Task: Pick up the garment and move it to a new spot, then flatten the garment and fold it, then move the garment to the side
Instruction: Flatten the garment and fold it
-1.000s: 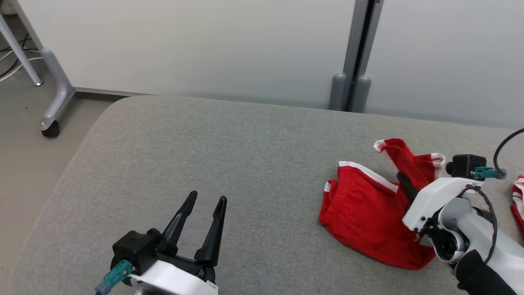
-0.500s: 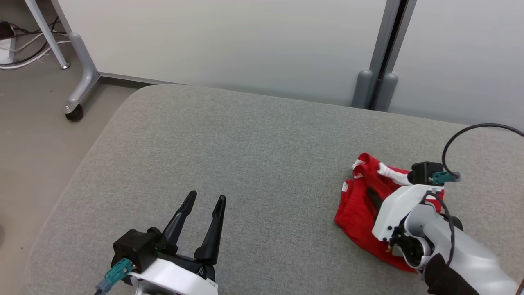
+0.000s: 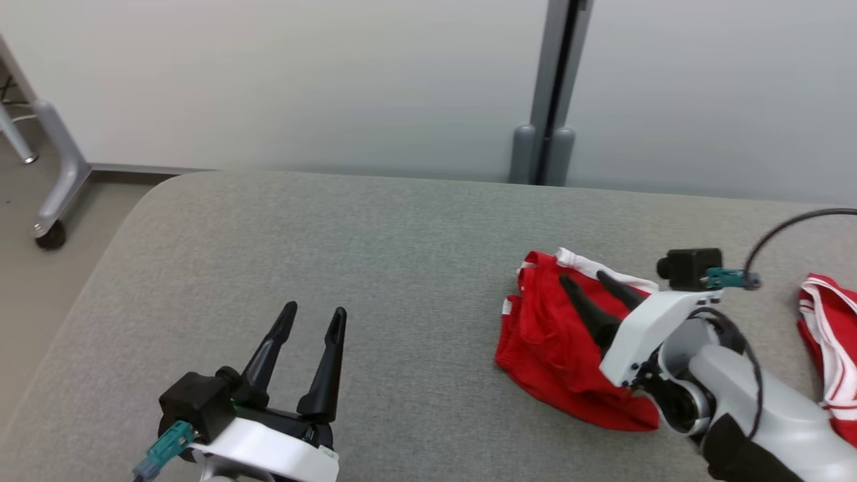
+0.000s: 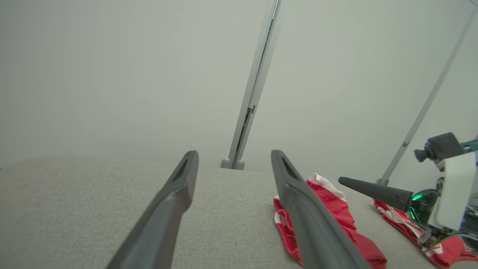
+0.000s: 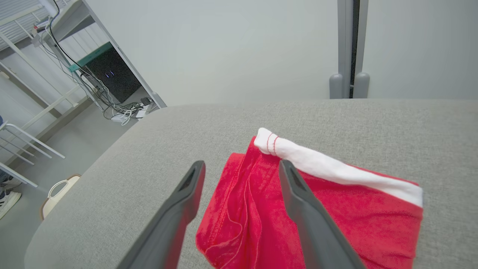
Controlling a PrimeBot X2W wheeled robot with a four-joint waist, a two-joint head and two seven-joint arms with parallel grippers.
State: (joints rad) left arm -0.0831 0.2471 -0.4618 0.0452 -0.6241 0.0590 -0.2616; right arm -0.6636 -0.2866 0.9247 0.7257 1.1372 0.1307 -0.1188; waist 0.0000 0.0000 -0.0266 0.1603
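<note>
Left gripper jaws spread, empty, over grey padded table. Right gripper jaws apart, nothing pinched. Crumpled red shorts lie under and between them, white trim just past the tips. Second red garment well off to their right.

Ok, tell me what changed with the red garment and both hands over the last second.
The right hand let go: its fingers, shut on a fold of the red garment a second ago, now stand open above it. The garment, spread wider then, now lies bunched smaller on the grey cushion. The left hand stayed open and empty. The camera shifted too.
</note>
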